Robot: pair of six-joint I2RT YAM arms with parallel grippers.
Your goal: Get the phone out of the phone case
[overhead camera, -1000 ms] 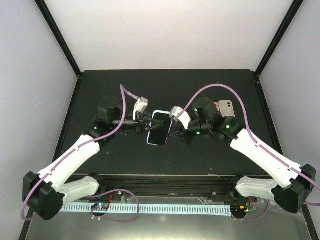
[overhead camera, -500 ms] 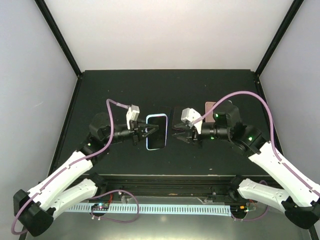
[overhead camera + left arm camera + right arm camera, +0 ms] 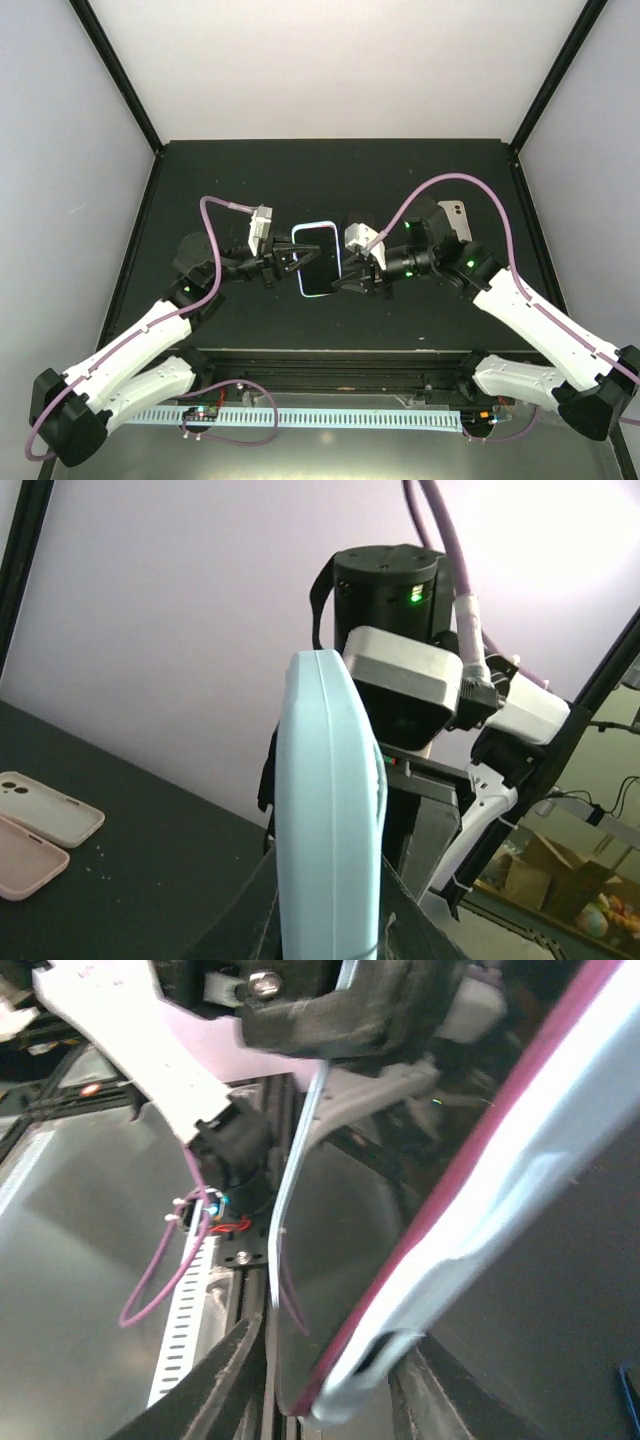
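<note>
1. The phone case (image 3: 316, 226) is pale blue and faces the overhead camera. Its rim rings the dark phone (image 3: 318, 262) on every side, so the phone sits inside it.
2. The left gripper (image 3: 292, 257) meets the phone case at its left long edge. Its jaws are closed down on that edge. In the left wrist view the pale blue side of the phone case (image 3: 325, 820) rises edge-on from between the fingers.
3. The right gripper (image 3: 347, 283) is at the right long edge of the phone case, near its lower corner. Its jaws stand part way apart with the rim of the phone case between them. The right wrist view is blurred, so it is unclear whether they pinch the rim or only straddle it.
4. Well apart from the phone case, beyond it and to its right, a white spare case (image 3: 455, 213) lies on the black table (image 3: 200, 180). In the left wrist view a pink case (image 3: 28, 855) lies just beside the white one.
</note>
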